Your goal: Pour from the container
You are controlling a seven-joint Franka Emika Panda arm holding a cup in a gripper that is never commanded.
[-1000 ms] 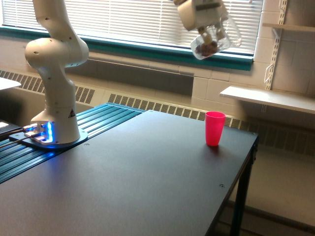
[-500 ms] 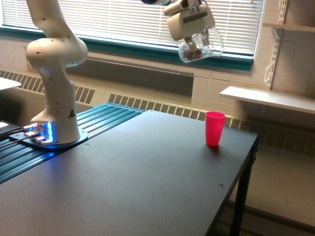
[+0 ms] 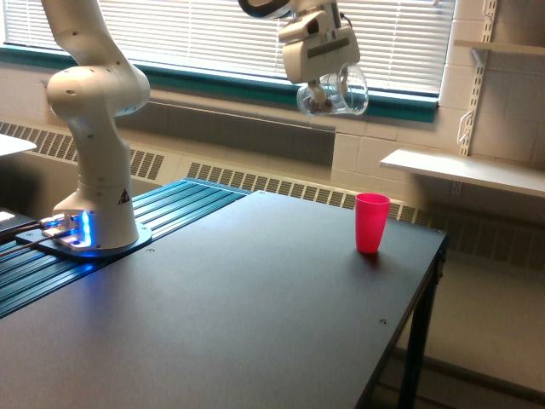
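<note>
The container point(image 3: 336, 92) is a clear plastic cup. It hangs high above the table in front of the window, tilted, with some brown bits showing in its lower left part. My gripper point(image 3: 322, 81) is shut on it from above, under the white wrist. The pink cup point(image 3: 371, 222) stands upright on the black table near the far right edge, well below the container and a little toward the exterior view's right.
The arm's white base point(image 3: 94, 170) stands at the exterior view's left on teal slats with a blue light. The black table point(image 3: 238, 324) ends in an edge at the right. A radiator, window blinds and wall shelves point(image 3: 464, 170) lie behind.
The gripper has carried the container toward the exterior view's left. The container has turned closer to level. The pink cup has stayed put.
</note>
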